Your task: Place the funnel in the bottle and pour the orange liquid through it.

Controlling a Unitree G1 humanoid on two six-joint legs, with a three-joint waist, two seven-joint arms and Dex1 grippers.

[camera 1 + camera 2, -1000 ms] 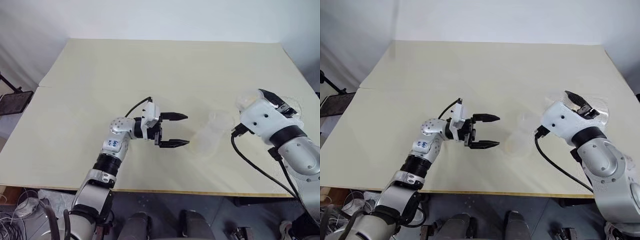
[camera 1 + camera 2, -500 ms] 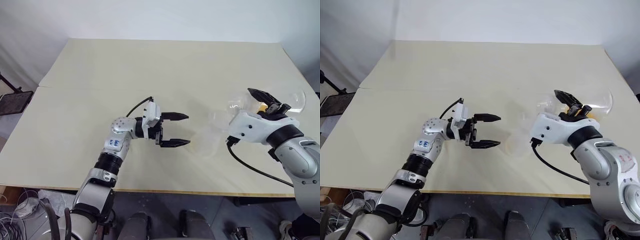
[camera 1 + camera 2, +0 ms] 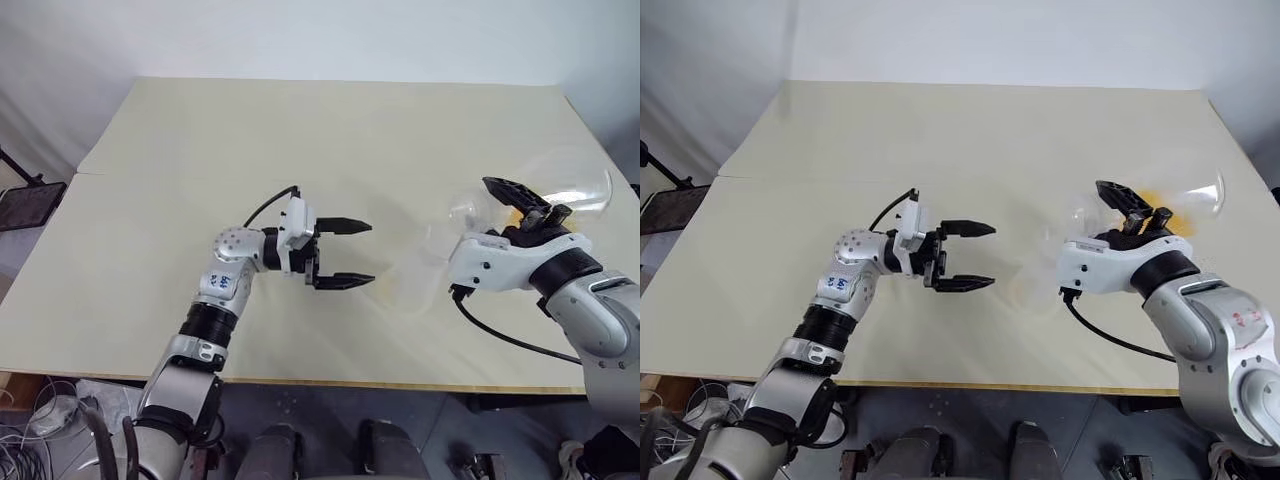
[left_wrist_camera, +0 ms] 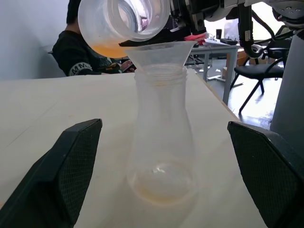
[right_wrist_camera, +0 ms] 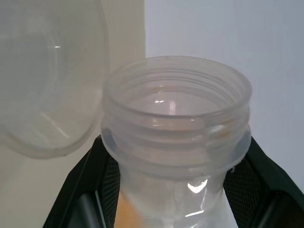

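Counter [image 3: 300, 140] is a pale beige slab across most of the head views. Right gripper [image 3: 525, 200] sits at right of centre in the left eye view, jaws clamped on the neck of the pouring flask [image 4: 121, 21], which is tipped over with its mouth toward the funnel. Left gripper [image 3: 345, 252] is at centre frame, jaws fully spread, holding nothing, aimed at the bottle with a clear gap. Bottle [image 4: 161, 142] stands upright on the counter between the two grippers, right of centre in the left eye view, lower centre in the left wrist view. Funnel [image 4: 161, 54] is already seated in the bottle neck. Orange liquid [image 4: 108, 47] pools in the flask's low side, upper left of the left wrist view; only a faint orange film shows in the bottle's base. A person [image 4: 85, 59] sits in the background there. Risks, as I judge them: the flask mouth is wide next to the funnel cone, so a fast tilt would overshoot the rim or flood the thin stem and spill on the counter. The bottle is unbraced and nearly empty, so a knock from the flask lip on the funnel could tip it.
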